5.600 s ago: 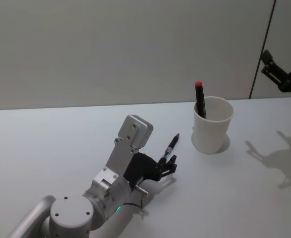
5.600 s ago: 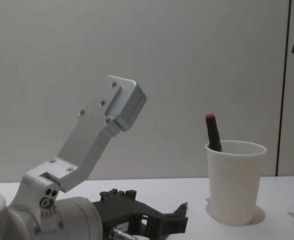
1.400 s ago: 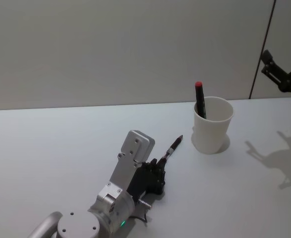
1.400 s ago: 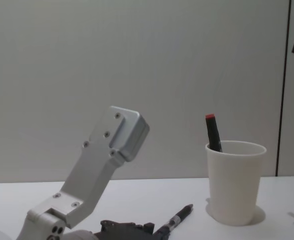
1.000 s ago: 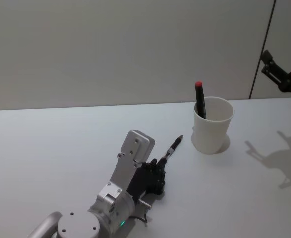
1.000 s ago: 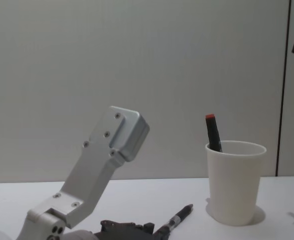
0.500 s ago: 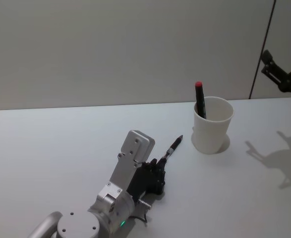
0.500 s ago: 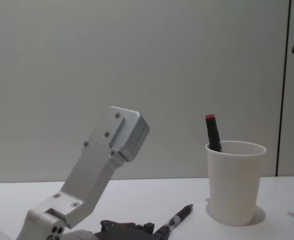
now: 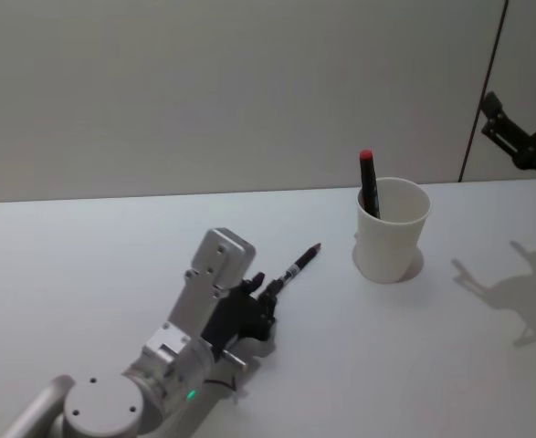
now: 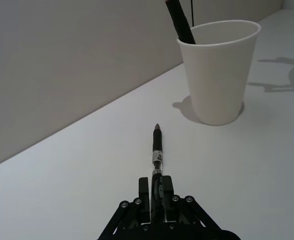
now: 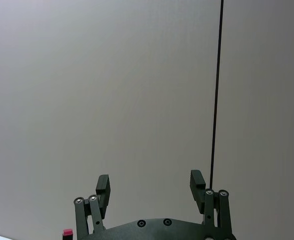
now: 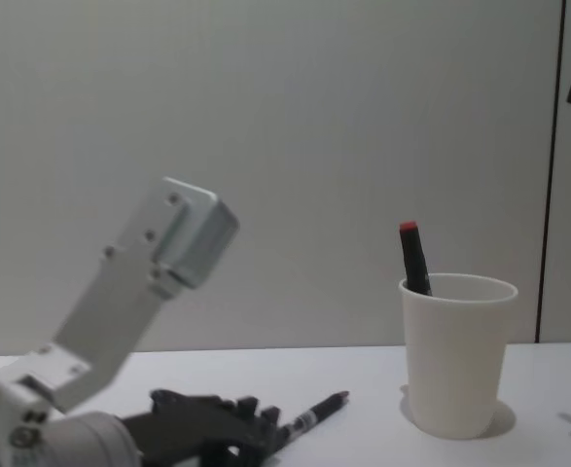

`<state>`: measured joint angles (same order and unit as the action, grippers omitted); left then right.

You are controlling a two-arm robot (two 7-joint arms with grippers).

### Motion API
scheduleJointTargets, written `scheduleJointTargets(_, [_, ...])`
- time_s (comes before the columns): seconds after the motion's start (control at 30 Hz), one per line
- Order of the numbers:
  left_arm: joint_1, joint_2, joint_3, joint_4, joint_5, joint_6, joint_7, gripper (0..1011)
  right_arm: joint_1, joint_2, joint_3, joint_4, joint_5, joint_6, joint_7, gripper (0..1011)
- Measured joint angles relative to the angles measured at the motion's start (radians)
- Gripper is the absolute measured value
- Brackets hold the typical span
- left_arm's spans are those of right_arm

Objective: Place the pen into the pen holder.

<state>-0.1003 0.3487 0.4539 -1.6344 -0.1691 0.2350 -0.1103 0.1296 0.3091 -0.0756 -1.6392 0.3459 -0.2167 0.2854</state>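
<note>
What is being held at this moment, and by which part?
The left gripper holds the pen by its rear end, fingers closed on it; the right gripper is open and empty.

Red-capped marker (image 9: 369, 189) inside pen holder (image 9: 393, 241)

Cannot see the back end of the pen (image 10: 157, 147), swallowed between the fingers (image 10: 143, 186) of the left gripper (image 10: 156, 184). Same for the lower part of the red-capped marker (image 9: 369, 187), sunk behind the wall of the paper cup (image 9: 391, 246). Cut off at the right wrist view's bottom edge: the body of the right gripper (image 11: 150, 182). Cut off at the chest view's lower left corner: the base of the left arm (image 12: 120, 292).
</note>
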Motion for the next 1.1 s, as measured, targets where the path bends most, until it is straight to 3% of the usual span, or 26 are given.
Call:
scheduleJointTargets(0.27, [0.003,0.037,-0.035,-0.011,-0.009,-0.061,-0.008,161,0.0,0.0,0.0,0.0,0.0,0.0,0.0,1002])
scheduleJointTargets(0.8, [0.03,0.065,-0.085,-0.056,-0.074,-0.165,0.123,162,0.0,0.0,0.0,0.0,0.0,0.0,0.0,1001])
scheduleJointTargets(1.1, [0.038,0.07,-0.098,-0.071,-0.094,-0.188,0.161,434,0.0,0.0,0.0,0.0,0.0,0.0,0.0,1002])
